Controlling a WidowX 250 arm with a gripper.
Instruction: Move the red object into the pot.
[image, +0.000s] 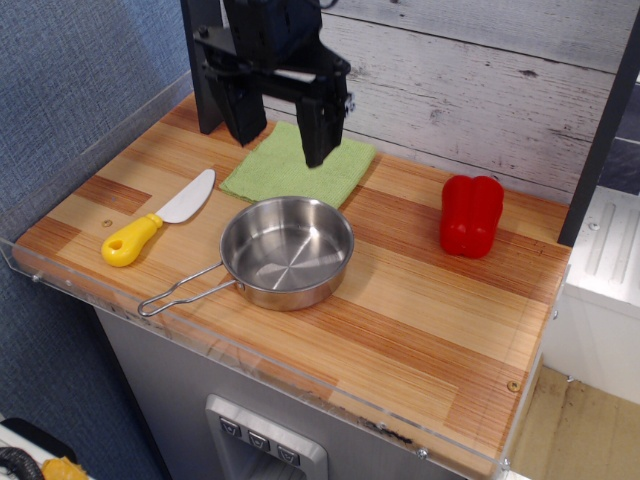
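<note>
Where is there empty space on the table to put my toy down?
The biggest bare patch is the front right, between the pot and red pepper. A small one lies behind the knife. It's crowded around the pot, green cloth and gripper.

Nothing readable appears anywhere in this view: no words, labels, brand marks or numbers, only three small cup symbols on the grey front panel. The red object (471, 215), the pot (287, 251) and the black gripper (282, 130) all carry plain, unmarked surfaces (any fine print, if it exists, is too small to make out).
</note>
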